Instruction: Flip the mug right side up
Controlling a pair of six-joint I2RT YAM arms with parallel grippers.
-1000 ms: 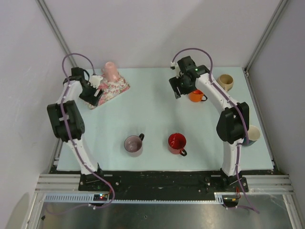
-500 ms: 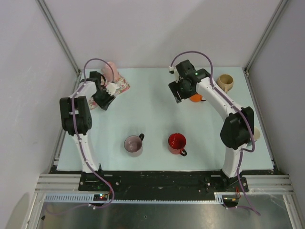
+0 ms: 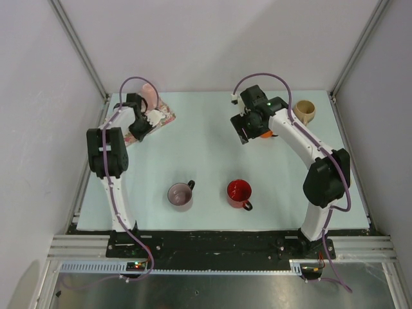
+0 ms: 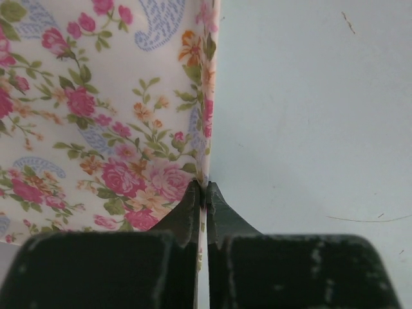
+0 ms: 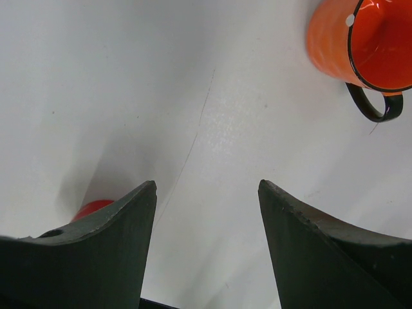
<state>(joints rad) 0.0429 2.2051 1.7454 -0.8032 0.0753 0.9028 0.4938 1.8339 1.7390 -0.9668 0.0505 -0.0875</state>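
Pink ceramic mug point(image 3: 150, 91) sits at the far left corner by the flower-print cloth point(image 3: 165, 116) in the top view, half hidden behind the left arm. The left gripper point(image 3: 143, 127) is down on that cloth, and the right gripper point(image 3: 243, 132) hangs beside the orange enamel mug point(image 3: 266, 133). Left wrist cam: the jaws are pinched tight on the cloth's edge point(image 4: 203, 129), pale table point(image 4: 309, 96) to the right. Right wrist cam: the right gripper point(image 5: 206, 193) is spread wide with nothing in it, and the orange mug point(image 5: 351, 42) stands upright, well clear.
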